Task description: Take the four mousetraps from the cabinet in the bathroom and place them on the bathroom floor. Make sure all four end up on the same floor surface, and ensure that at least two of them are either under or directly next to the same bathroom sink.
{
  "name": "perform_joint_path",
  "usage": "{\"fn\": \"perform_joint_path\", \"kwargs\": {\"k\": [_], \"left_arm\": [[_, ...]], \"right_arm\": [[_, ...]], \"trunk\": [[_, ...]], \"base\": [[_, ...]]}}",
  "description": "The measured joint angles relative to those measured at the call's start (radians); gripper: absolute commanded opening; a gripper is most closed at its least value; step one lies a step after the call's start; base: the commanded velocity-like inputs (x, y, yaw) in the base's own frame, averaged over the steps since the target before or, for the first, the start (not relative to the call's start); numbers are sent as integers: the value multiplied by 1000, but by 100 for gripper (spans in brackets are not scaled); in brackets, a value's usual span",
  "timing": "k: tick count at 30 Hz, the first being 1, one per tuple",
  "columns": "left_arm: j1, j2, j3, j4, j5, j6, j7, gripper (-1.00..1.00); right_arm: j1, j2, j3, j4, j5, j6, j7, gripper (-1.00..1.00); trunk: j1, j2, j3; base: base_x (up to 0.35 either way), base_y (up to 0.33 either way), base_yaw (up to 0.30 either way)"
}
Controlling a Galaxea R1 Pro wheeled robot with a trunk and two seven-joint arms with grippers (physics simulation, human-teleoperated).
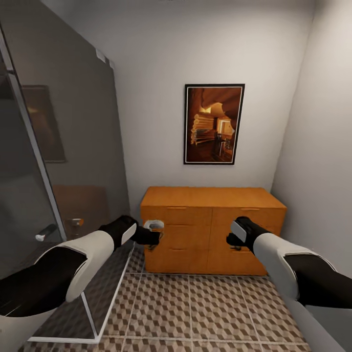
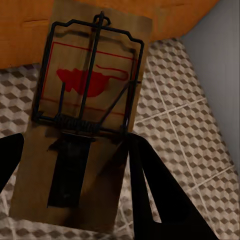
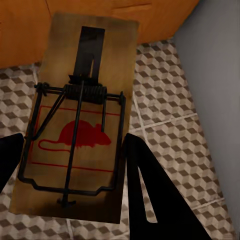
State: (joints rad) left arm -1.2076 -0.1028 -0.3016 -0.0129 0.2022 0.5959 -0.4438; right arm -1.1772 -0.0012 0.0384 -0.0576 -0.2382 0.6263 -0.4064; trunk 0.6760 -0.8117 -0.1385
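A trap in each gripper, facing the bathroom cabinet

The robot stands before the orange-brown cabinet [image 1: 212, 230] at 12 o'clock, its fronts shut, with a framed picture [image 1: 214, 123] above it and a glass shower screen [image 1: 58, 161] at 9 o'clock. The left gripper [image 2: 75, 192] pinches one mousetrap [image 2: 87, 105] by the board's long edges, at its bait-plate end. The right gripper [image 3: 70, 187] grips a second mousetrap [image 3: 82, 115] the same way, at its printed-mouse end. Both hang above the cube-patterned floor [image 1: 195, 308]. The boards look light, stiff and thin, likely to twist in a loose pinch, and the wire spring parts look delicate, so the bare wooden edges seem the safest hold. Set flat, each should rest steadily on the tiles.
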Motion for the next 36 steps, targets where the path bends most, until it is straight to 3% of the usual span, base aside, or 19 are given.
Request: {"fn": "perform_joint_path", "kwargs": {"k": [17, 36], "left_arm": [[135, -7, 4, 2, 1, -6, 97, -100], [222, -2, 1, 3, -1, -6, 109, -100]], "right_arm": [[68, -3, 2, 24, 2, -42, -1, -100], [120, -11, 1, 25, 2, -42, -1, -100]], "trunk": [[0, 0, 17], [1, 0, 37]], "base": [[-16, 0, 229], [-284, 0, 229]]}}
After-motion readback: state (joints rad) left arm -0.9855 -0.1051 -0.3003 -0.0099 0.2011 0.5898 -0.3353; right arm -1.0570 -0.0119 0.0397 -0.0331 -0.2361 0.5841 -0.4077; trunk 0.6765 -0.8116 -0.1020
